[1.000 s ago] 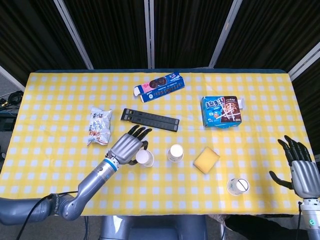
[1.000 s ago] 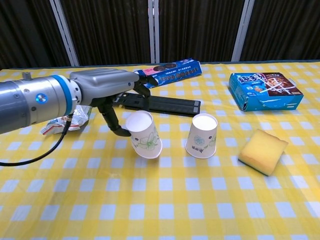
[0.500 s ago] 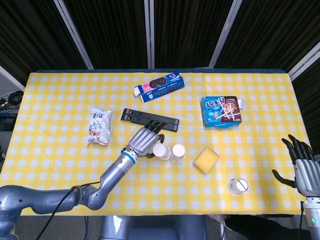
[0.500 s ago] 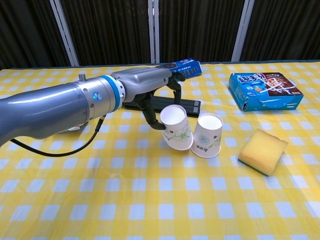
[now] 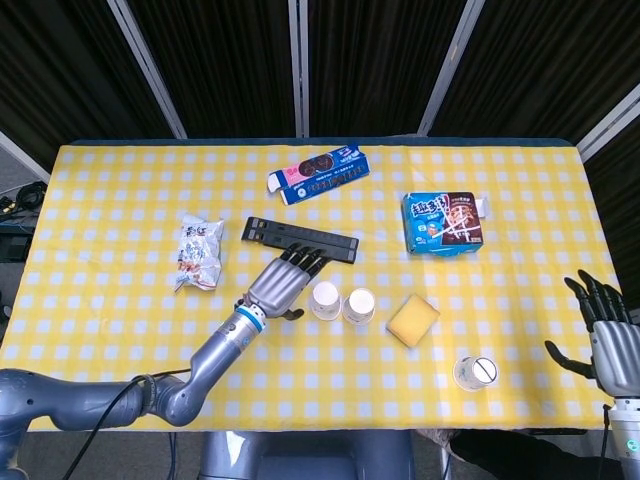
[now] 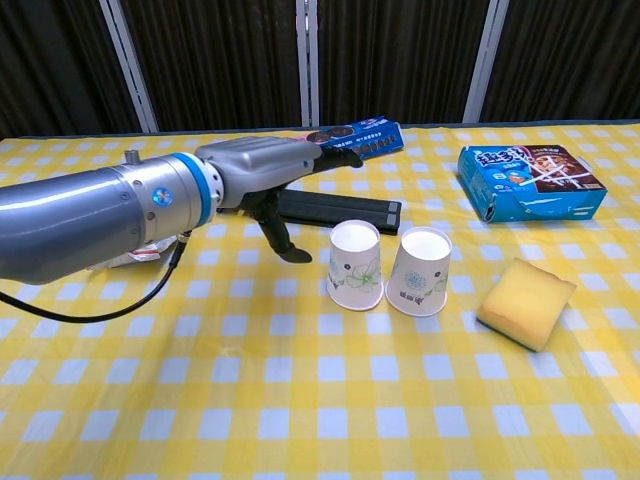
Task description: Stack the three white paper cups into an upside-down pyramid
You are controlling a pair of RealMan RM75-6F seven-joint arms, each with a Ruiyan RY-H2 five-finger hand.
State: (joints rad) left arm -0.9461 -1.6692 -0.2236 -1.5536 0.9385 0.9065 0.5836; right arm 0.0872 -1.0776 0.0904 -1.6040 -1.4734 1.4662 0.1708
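Currently catalogued, beginning at the left hand (image 5: 283, 282) (image 6: 270, 166): fingers spread and extended, thumb hanging down, holding nothing. It sits just left of the nearer cup, apart from it, above the yellow checked tablecloth (image 5: 120, 340) (image 6: 300, 400).

Left paper cup (image 5: 324, 299) (image 6: 355, 265): white with a green leaf print, standing upside down on the cloth, just right of the left hand.

Middle paper cup (image 5: 358, 306) (image 6: 419, 271): same kind, also upside down, immediately right of the first; the two touch or nearly touch at their lower rims in the chest view.

Third paper cup (image 5: 474, 373): seen only in the head view, near the front edge of the table, well apart from the pair, to their right.

Right hand (image 5: 610, 335): at the far right edge of the head view, over the table corner, fingers spread, empty.

Yellow sponge (image 5: 413, 319) (image 6: 526, 302): lies flat just right of the middle cup, between the pair and the third cup.

Black power strip (image 5: 301, 239) (image 6: 335, 208): lies behind the left hand and the pair of cups.

Snack packet (image 5: 199, 252): white wrapper, left of the power strip.

Blue biscuit box (image 5: 443, 223) (image 6: 530, 181): lies behind the sponge, toward the right.

Blue-and-pink cookie box (image 5: 318, 174) (image 6: 355, 138): lies furthest back, near the table's middle.
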